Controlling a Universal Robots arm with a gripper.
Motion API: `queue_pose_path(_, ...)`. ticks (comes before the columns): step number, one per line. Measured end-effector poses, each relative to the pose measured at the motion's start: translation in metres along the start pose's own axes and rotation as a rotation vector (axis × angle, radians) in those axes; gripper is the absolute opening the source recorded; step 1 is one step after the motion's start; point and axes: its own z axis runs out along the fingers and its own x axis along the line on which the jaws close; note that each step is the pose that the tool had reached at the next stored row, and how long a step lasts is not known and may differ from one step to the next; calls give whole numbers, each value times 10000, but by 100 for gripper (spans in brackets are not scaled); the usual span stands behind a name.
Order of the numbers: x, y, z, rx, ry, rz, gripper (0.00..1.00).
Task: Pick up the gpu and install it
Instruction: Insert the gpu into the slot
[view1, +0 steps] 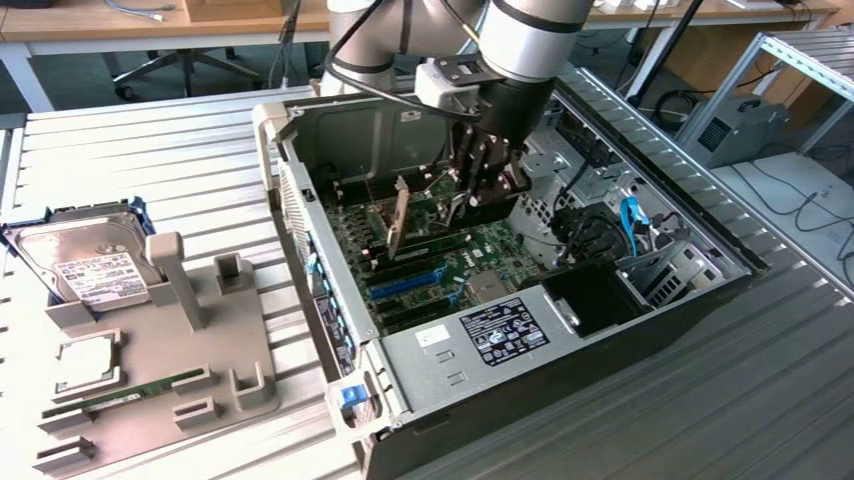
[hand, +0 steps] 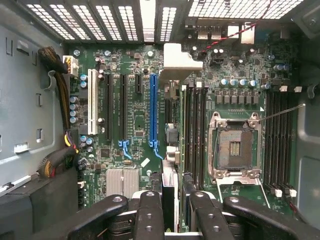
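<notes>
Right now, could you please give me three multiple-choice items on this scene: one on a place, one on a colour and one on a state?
1. Where is the hard drive?
A. On the grey fixture outside the case
B. Inside the case
C. In the gripper

2. What colour is the long slot beside the gpu?
A. Red
B. Blue
C. Yellow

3. What is the state of the gpu?
A. Lying on the fixture
B. Flat on the table
C. Gripped inside the case

Answers:
1 A: the hard drive sits on the fixture at the exterior view's left, apart from the case.
2 B: the slot next to the gpu is blue.
3 C: the gripper holds it edge-on over the motherboard.
</notes>
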Motion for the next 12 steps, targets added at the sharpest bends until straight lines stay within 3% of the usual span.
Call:
queue_pose_path(3,57,1,-1,0,-7,-1,26)
queue_pose_path(12,95,1,-1,0,-7,-1,26)
